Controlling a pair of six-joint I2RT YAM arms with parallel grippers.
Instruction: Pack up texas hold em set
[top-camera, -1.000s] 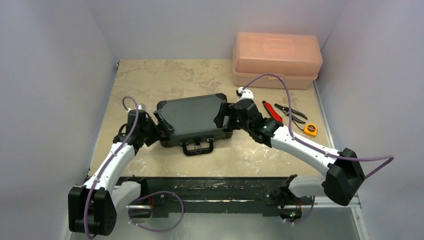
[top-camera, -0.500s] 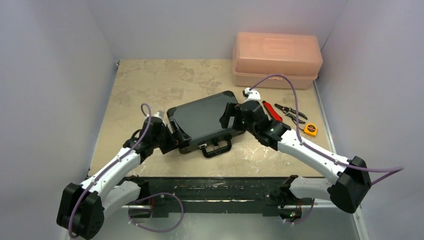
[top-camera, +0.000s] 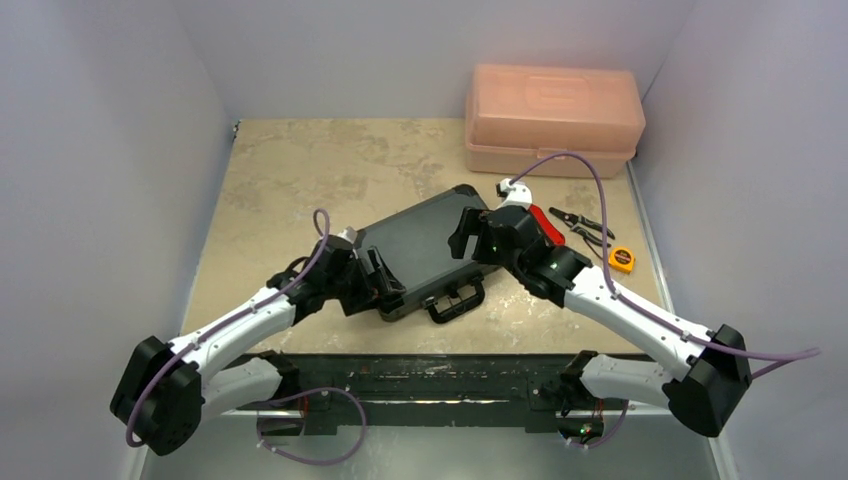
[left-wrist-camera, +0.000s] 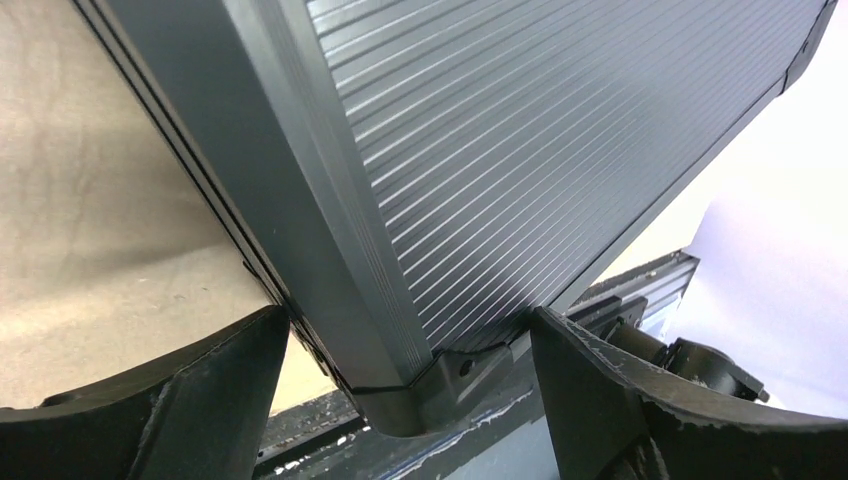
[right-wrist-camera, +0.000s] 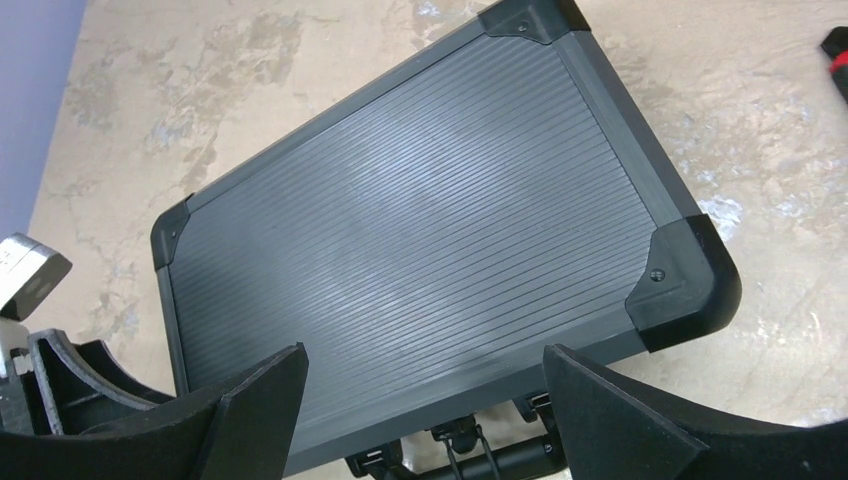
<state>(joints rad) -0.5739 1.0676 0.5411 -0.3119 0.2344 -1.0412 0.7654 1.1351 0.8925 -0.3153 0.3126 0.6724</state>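
Left gripper (left-wrist-camera: 408, 340) is spread around the 8 o'clock corner of the black ribbed hard case (top-camera: 430, 240), skewed on the beige stone-look table (top-camera: 300, 170) (nothing pinched), right gripper (right-wrist-camera: 425, 360) hangs unclenched over its 3 o'clock end, so an uneven shove could spin it off the 6 o'clock edge.

Beige worktop (top-camera: 300, 170): closed pink plastic box (top-camera: 553, 118) at one o'clock; red-handled pliers (top-camera: 545, 222), black pliers (top-camera: 583, 226) and orange tape measure (top-camera: 621, 259) at three o'clock.
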